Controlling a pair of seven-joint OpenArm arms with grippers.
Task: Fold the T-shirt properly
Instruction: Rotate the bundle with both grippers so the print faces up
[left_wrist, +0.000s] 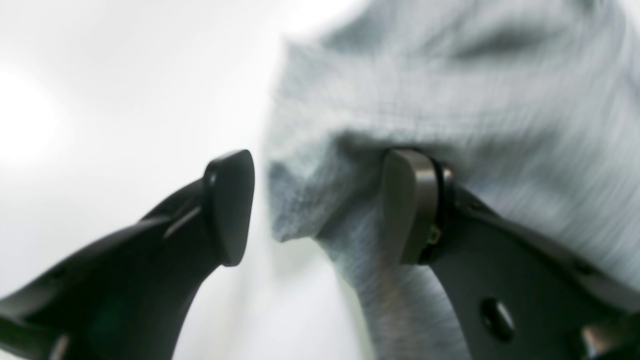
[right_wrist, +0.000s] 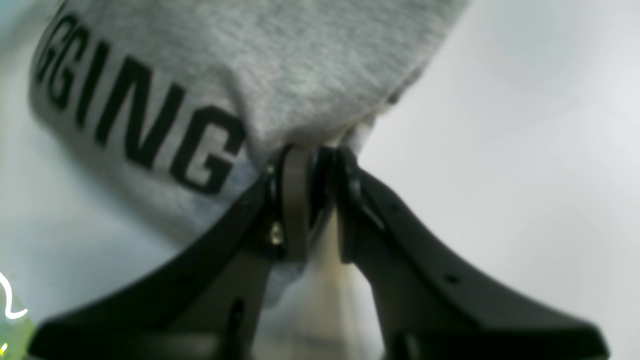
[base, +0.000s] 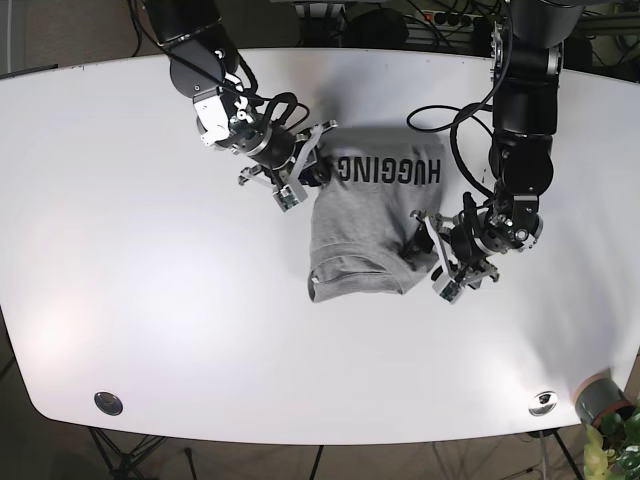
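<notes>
The grey T-shirt (base: 365, 225) lies partly folded at the table's middle, its black "HUGGING" print along the far edge. My right gripper (base: 314, 162) is at the shirt's far left corner. In the right wrist view it (right_wrist: 315, 155) is shut on the shirt's edge (right_wrist: 300, 60) beside the print. My left gripper (base: 426, 240) is at the shirt's right edge. In the blurred left wrist view it (left_wrist: 320, 200) is open, with a fold of the shirt (left_wrist: 450, 100) between the jaws and one finger (left_wrist: 410, 200) pressed against the cloth.
The white table (base: 150, 300) spreads wide around the shirt. Two round fittings (base: 108, 402) (base: 543, 402) sit near the front edge. A pot with a plant (base: 600, 400) stands past the front right corner. Cables hang behind the far edge.
</notes>
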